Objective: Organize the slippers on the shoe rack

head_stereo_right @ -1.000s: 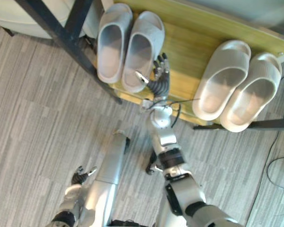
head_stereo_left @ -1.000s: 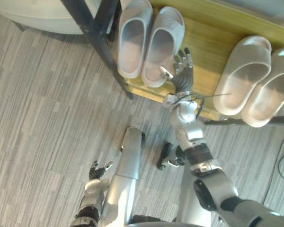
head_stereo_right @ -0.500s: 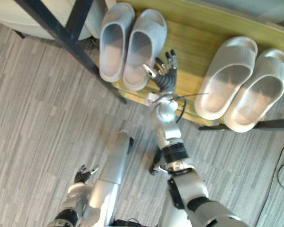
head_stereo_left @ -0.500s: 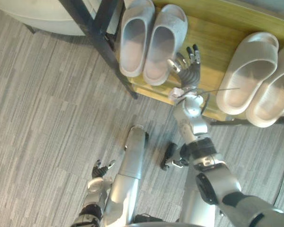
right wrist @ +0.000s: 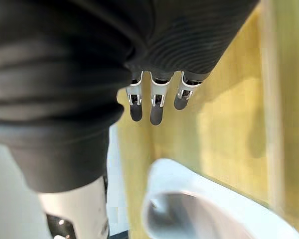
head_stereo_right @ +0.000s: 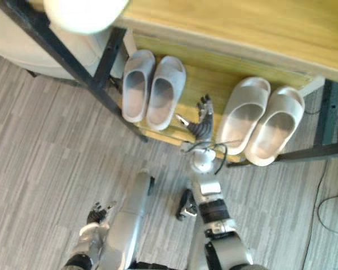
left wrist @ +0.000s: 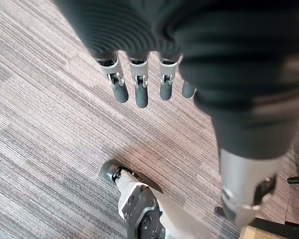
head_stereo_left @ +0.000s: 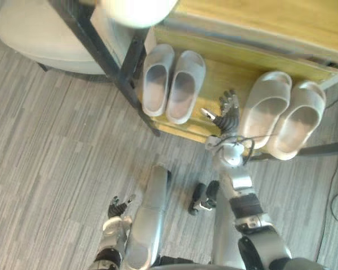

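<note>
Two pairs of slippers stand on the wooden lower shelf (head_stereo_left: 214, 73) of the shoe rack. The grey pair (head_stereo_left: 172, 81) is side by side at the shelf's left end. The paler, larger pair (head_stereo_left: 281, 112) is at the right, slanted, heels over the front edge. My right hand (head_stereo_left: 228, 109) is open over the bare wood between the pairs, holding nothing, and it touches neither pair. Its wrist view has straight fingers (right wrist: 152, 104) above the shelf and one pale slipper (right wrist: 204, 214) close by. My left hand (head_stereo_left: 117, 207) hangs open low over the carpet, fingers (left wrist: 139, 92) straight.
A black slanted rack leg (head_stereo_left: 104, 56) stands left of the grey pair. A pale round seat stands behind it on the carpet. The rack's upper wooden shelf (head_stereo_left: 259, 17) overhangs the slippers. A black bar (head_stereo_left: 321, 149) runs at the right.
The camera has pulled back, so the upper shelf now shows. My right hand has moved right, away from the grey pair, and now sits between the two pairs.
</note>
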Motion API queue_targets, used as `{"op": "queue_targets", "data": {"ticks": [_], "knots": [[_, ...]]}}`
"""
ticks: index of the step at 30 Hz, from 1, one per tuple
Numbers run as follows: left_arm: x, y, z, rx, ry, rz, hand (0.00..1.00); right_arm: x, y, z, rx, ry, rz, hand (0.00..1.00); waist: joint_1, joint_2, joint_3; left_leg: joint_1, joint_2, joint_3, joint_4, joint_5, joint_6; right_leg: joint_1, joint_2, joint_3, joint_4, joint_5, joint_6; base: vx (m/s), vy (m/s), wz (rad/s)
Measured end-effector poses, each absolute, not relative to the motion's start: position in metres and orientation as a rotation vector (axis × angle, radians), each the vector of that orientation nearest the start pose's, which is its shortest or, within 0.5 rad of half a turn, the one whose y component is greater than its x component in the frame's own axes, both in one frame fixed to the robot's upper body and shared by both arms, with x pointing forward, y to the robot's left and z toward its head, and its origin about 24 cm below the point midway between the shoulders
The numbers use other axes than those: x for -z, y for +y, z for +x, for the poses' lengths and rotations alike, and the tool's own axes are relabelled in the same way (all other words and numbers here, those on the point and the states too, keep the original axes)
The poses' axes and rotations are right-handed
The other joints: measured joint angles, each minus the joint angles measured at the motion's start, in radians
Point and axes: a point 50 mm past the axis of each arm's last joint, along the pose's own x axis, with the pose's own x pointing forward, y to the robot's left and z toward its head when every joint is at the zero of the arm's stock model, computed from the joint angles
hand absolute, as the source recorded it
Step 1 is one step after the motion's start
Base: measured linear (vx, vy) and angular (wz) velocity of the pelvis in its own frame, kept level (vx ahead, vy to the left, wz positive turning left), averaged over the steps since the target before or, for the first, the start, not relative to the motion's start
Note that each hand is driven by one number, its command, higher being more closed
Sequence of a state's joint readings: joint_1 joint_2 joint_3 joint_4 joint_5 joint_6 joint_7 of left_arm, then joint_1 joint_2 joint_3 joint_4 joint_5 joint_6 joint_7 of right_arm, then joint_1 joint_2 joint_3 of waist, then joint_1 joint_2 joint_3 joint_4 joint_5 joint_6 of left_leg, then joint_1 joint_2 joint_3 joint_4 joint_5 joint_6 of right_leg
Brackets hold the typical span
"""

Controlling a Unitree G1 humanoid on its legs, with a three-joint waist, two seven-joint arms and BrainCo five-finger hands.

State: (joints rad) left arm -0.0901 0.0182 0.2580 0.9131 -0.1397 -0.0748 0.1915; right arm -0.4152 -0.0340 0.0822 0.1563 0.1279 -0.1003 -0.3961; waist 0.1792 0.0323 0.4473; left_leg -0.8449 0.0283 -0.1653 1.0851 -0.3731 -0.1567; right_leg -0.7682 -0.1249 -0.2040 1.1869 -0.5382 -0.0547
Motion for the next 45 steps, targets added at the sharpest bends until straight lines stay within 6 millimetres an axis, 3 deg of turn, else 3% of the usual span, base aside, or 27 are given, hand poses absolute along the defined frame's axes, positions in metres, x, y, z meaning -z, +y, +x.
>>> {"op": "queue_targets", "data": {"ticks": [6, 12, 15, 18, 21, 25, 27, 32, 39, 42, 44, 45], "knots": [[0.138, 0.211, 0.139, -0.495, 0.865, -0.096, 0.00, -0.082, -0.126, 0.273, 0.141, -0.213, 0.088, 0.00, -0.028, -0.030, -0.097, 0.206, 0.020, 0.048, -0.228, 0.044, 0.033, 0.192, 0.004, 0.003, -0.218, 0.060, 0.014, 0.12, 0.028, -0.02], [0.146, 0.218, 0.107, -0.426, 0.948, 0.006, 0.00, -0.030, -0.152, 0.226, 0.135, -0.023, -0.023, 0.00, -0.058, -0.057, -0.194, 0.423, 0.038, 0.130, -0.498, 0.130, 0.055, 0.397, 0.007, 0.006, -0.487, 0.155, 0.048, 0.19, 0.074, -0.05], [0.148, 0.220, 0.097, -0.367, 0.982, 0.074, 0.00, -0.007, -0.175, 0.199, 0.193, 0.086, -0.108, 0.00, -0.074, -0.064, -0.246, 0.531, 0.031, 0.172, -0.652, 0.180, 0.075, 0.484, 0.008, 0.026, -0.635, 0.216, 0.066, 0.16, 0.117, -0.23], [0.151, 0.221, 0.088, -0.363, 1.012, 0.081, 0.00, 0.022, -0.190, 0.182, 0.232, 0.226, -0.146, 0.00, -0.091, -0.062, -0.300, 0.615, 0.024, 0.195, -0.789, 0.234, 0.082, 0.551, 0.008, 0.030, -0.761, 0.271, 0.082, 0.16, 0.097, -0.15], [0.153, 0.216, 0.088, -0.312, 1.019, 0.097, 0.00, 0.064, -0.198, 0.162, 0.226, 0.436, -0.197, 0.00, -0.108, -0.045, -0.336, 0.707, 0.014, 0.210, -0.924, 0.288, 0.089, 0.631, 0.012, 0.031, -0.883, 0.324, 0.095, 0.10, 0.069, -0.06], [0.155, 0.210, 0.090, -0.247, 1.031, 0.122, 0.00, 0.115, -0.200, 0.130, 0.194, 0.724, -0.227, 0.00, -0.119, -0.024, -0.360, 0.772, 0.013, 0.217, -1.009, 0.321, 0.096, 0.706, 0.028, 0.047, -1.009, 0.391, 0.103, 0.06, 0.052, -0.11], [0.155, 0.209, 0.093, -0.214, 1.034, 0.151, 0.00, 0.132, -0.201, 0.115, 0.179, 0.840, -0.240, 0.00, -0.121, -0.021, -0.362, 0.785, 0.012, 0.220, -1.022, 0.326, 0.100, 0.736, 0.033, 0.049, -1.056, 0.416, 0.107, 0.00, 0.042, -0.10], [0.154, 0.207, 0.100, -0.145, 1.022, 0.209, 0.00, 0.146, -0.210, 0.103, 0.224, 0.963, -0.233, 0.00, -0.124, -0.021, -0.363, 0.831, 0.004, 0.215, -1.086, 0.361, 0.109, 0.777, 0.037, 0.051, -1.133, 0.462, 0.111, -0.04, 0.026, -0.02], [0.145, 0.191, 0.123, 0.037, 0.925, 0.332, 0.00, 0.151, -0.214, 0.101, 0.239, 1.005, -0.222, 0.00, -0.125, -0.017, -0.371, 0.863, -0.011, 0.207, -1.126, 0.380, 0.123, 0.807, 0.033, 0.055, -1.174, 0.481, 0.121, -0.03, 0.018, 0.02], [0.133, 0.153, 0.141, 0.206, 0.790, 0.325, 0.00, 0.151, -0.216, 0.100, 0.252, 1.007, -0.213, 0.00, -0.130, -0.015, -0.376, 0.866, -0.024, 0.196, -1.140, 0.390, 0.130, 0.816, 0.026, 0.052, -1.190, 0.492, 0.128, 0.01, 0.046, 0.09], [0.115, 0.117, 0.152, 0.325, 0.658, 0.243, 0.00, 0.151, -0.216, 0.098, 0.253, 1.010, -0.216, 0.00, -0.131, -0.015, -0.376, 0.887, -0.036, 0.190, -1.149, 0.392, 0.134, 0.839, 0.020, 0.049, -1.194, 0.494, 0.131, 0.03, 0.039, 0.08], [0.110, 0.111, 0.153, 0.350, 0.631, 0.222, 0.00, 0.151, -0.216, 0.098, 0.253, 1.011, -0.217, 0.00, -0.131, -0.014, -0.382, 0.888, -0.038, 0.189, -1.152, 0.392, 0.134, 0.839, 0.019, 0.048, -1.194, 0.493, 0.131, 0.03, 0.040, 0.02]]}}
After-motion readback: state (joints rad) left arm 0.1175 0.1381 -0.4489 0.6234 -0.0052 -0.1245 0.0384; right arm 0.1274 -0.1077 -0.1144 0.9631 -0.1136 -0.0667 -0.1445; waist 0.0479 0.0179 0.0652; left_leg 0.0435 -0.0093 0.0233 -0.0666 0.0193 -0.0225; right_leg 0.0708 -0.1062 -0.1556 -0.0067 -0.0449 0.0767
